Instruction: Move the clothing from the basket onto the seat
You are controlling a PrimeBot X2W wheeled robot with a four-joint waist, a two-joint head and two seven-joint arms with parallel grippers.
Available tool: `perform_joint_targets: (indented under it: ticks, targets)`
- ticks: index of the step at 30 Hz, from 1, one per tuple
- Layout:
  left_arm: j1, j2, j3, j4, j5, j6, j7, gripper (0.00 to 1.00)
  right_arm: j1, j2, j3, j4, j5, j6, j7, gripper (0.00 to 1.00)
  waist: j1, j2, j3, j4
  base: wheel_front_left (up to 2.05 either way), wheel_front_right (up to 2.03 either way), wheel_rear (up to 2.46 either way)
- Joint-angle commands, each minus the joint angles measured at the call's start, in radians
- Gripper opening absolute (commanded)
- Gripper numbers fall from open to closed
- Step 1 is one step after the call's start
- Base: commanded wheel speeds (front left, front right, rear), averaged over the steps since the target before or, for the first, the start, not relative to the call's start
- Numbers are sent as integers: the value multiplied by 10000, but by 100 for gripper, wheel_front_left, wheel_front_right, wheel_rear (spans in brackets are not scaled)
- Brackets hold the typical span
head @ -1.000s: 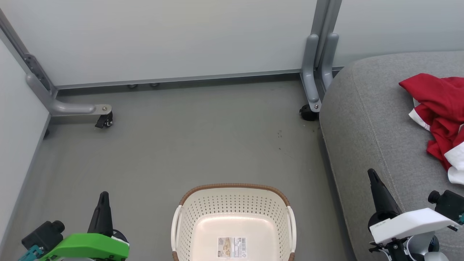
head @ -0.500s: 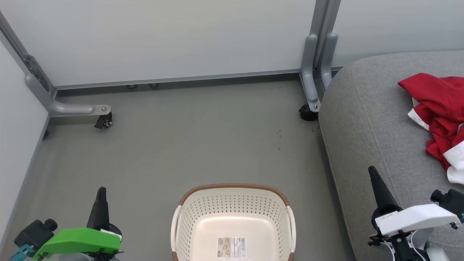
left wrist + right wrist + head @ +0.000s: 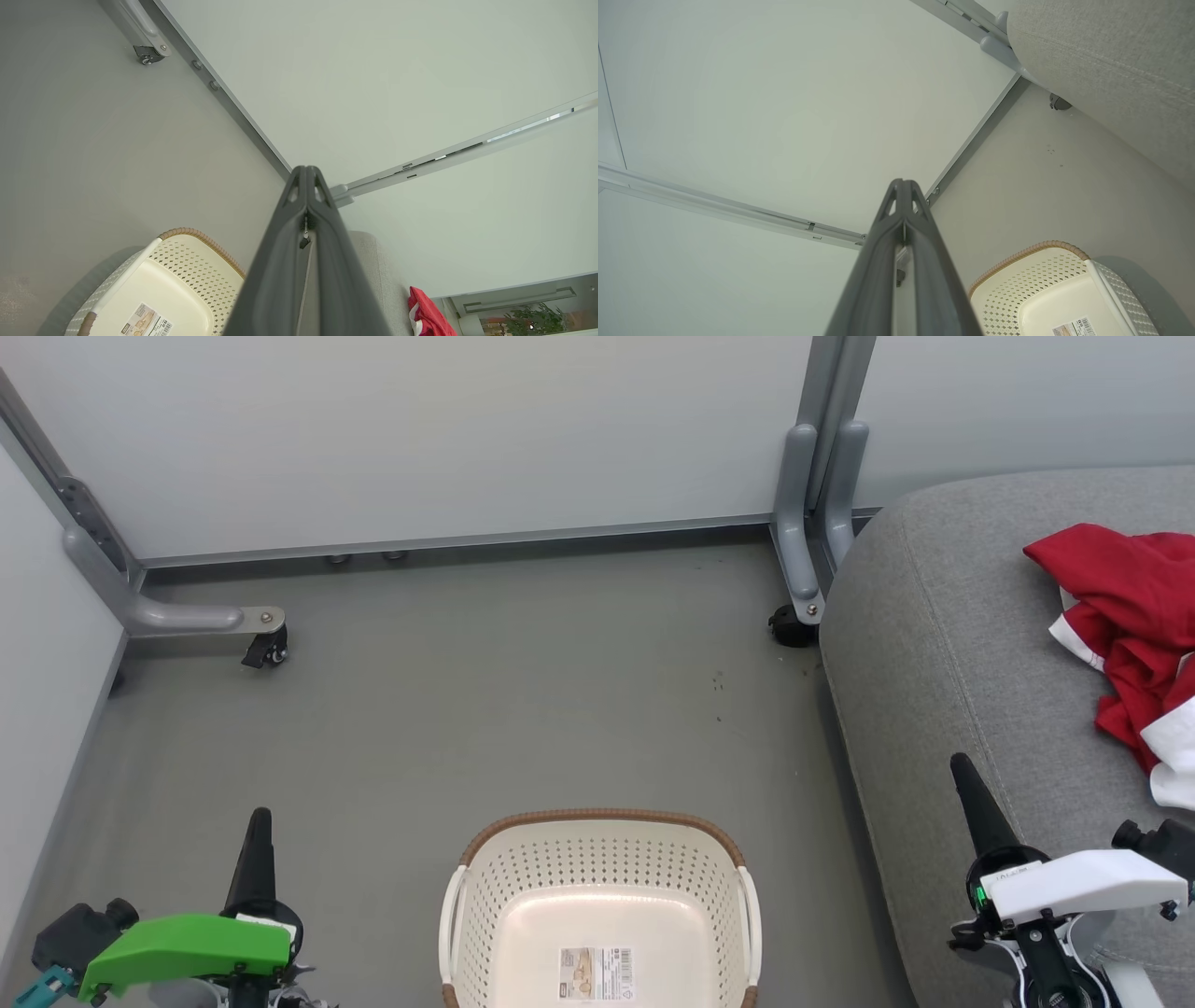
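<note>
Finds basket (image 3: 602, 817) empty at bottom centre; clothing (image 3: 1125, 607) heaped on seat (image 3: 943, 644) at right edge. Records left gripper (image 3: 259, 826) and right gripper (image 3: 962, 773) pinched tight, holding nothing, drawn slightly outward toward side edges within the last second. Judges transfer done, arms retiring.

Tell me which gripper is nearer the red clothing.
Right. The right gripper hangs by the seat, short of the clothing; the left gripper is past the basket, over the floor.

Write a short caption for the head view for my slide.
Red clothing lies on the grey seat; basket looks empty; left gripper and right gripper shut.
</note>
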Motion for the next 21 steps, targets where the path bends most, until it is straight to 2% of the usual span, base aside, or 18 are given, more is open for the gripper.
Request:
perform_joint_targets:
  ticks: [1,21]
  targets:
    - [-284,26,84,-68,-271,-87,73,0,-190,-78,-51,11,271,4,36,0,0,0,0,-2,0,0,0]
    - [-528,-148,416,41,-2039,-262,554,0,-537,-63,-194,557,2118,4,196,0,0,0,-9,-33,0,0,0]
